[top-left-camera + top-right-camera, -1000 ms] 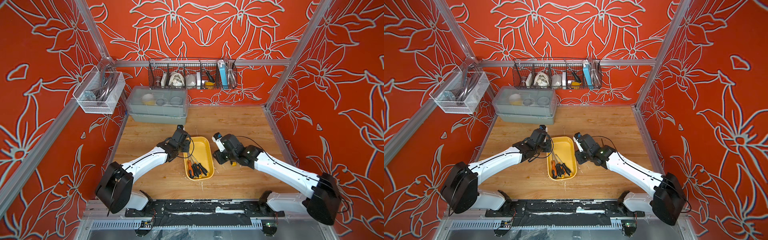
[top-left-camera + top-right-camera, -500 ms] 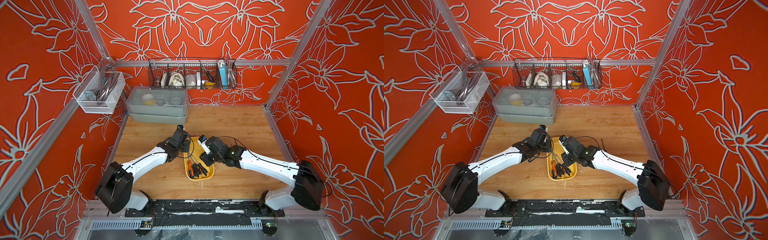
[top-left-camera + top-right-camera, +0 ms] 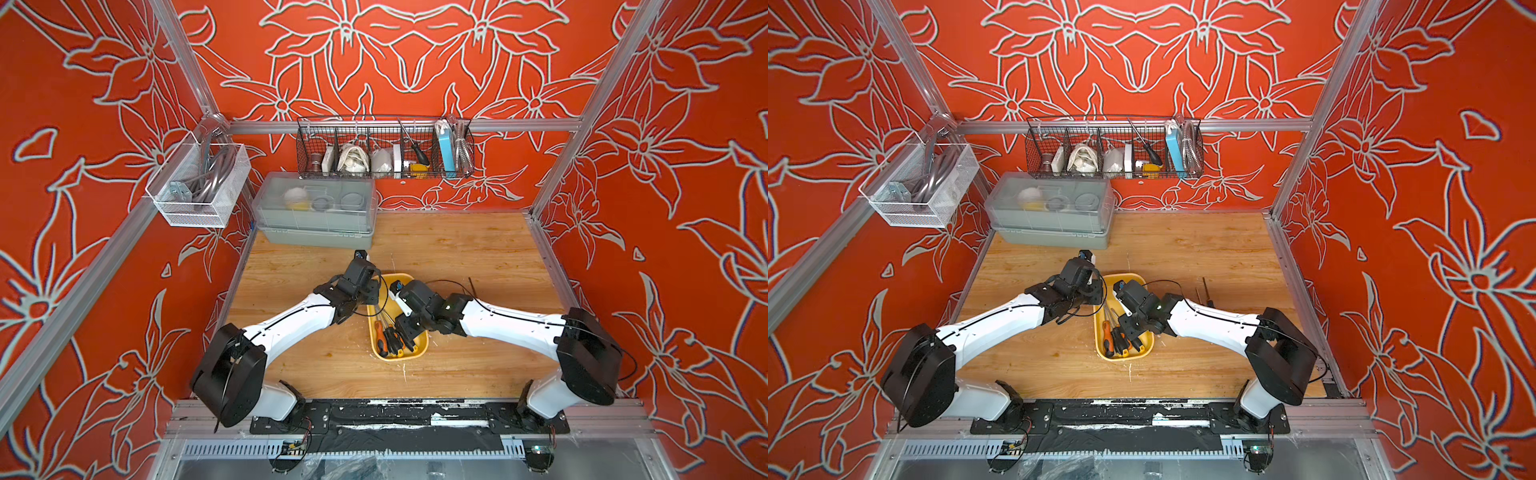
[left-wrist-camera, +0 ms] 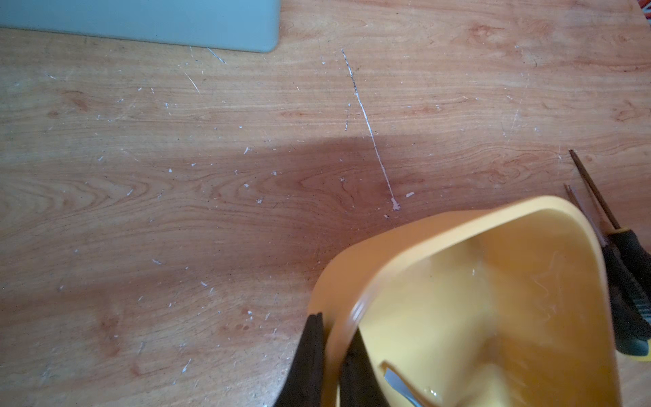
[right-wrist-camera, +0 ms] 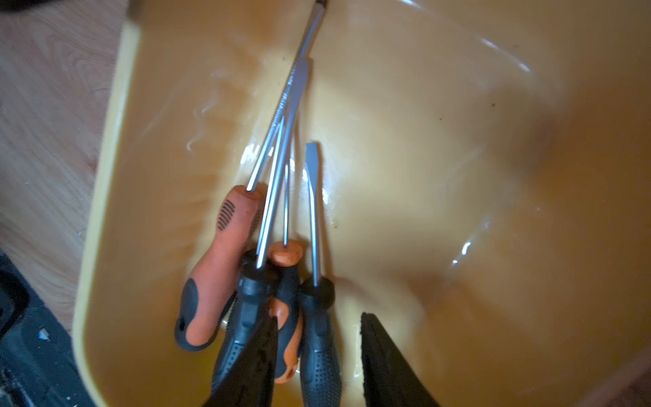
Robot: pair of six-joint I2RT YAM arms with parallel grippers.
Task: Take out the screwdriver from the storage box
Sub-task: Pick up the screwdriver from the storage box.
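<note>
Wooden surface [image 3: 457, 249] with a yellow storage box [image 3: 420, 345] just 6 o'clock of its centre, a claw at each side.
The storage box is a shallow, glossy tray with rounded corners, its long axis running 12 to 6 o'clock in both top views. The left claw [image 4: 334, 345] is pinched together on its rim near 10 o'clock, one finger inside and one outside. The right claw [image 5: 318, 319] hangs with its fingers apart, either side of the black-handled flat-blade screwdriver [image 5: 316, 296]. Five screwdrivers [image 3: 1119, 338] bunch their handles at the box's 6 o'clock end.
</note>
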